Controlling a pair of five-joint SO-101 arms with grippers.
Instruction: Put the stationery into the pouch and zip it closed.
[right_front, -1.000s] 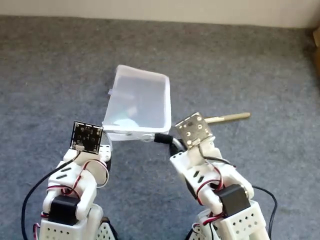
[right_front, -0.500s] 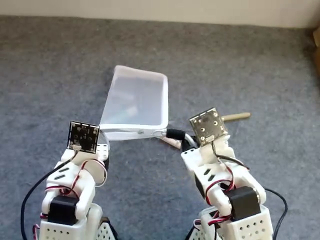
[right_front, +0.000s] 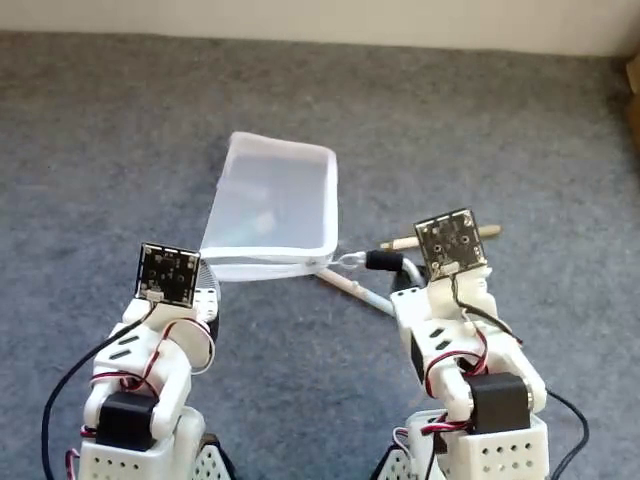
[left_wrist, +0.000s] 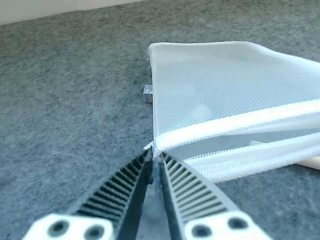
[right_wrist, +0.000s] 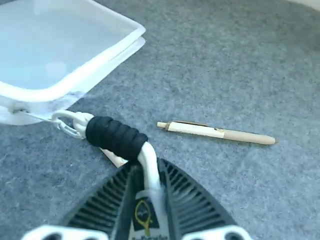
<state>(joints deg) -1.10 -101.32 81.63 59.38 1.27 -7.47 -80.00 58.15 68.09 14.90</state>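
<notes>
The translucent white pouch (right_front: 275, 205) is held with its near edge raised off the grey carpet between the arms. My left gripper (left_wrist: 154, 159) is shut on the pouch's (left_wrist: 225, 95) near corner, at the zip's left end. My right gripper (right_wrist: 147, 169) is shut on the white cord of the zip pull, just behind its black knot (right_wrist: 116, 137). A metal ring (right_wrist: 69, 122) links the knot to the pouch (right_wrist: 55, 55) at the zip's right end. A beige pen (right_wrist: 216, 132) lies on the carpet beyond the pull. A white pen (right_front: 357, 289) lies under the knot (right_front: 383, 261).
Grey carpet (right_front: 120, 130) surrounds the pouch on all sides. A pale wall edge runs along the far side. A small grey tab (left_wrist: 148, 92) sticks out at the pouch's side. Something faint shows through the mesh (left_wrist: 200, 111).
My right arm has swung right, drawing the zip pull along the pouch's near edge to its right corner. The pouch shifted slightly. The left gripper kept its hold.
</notes>
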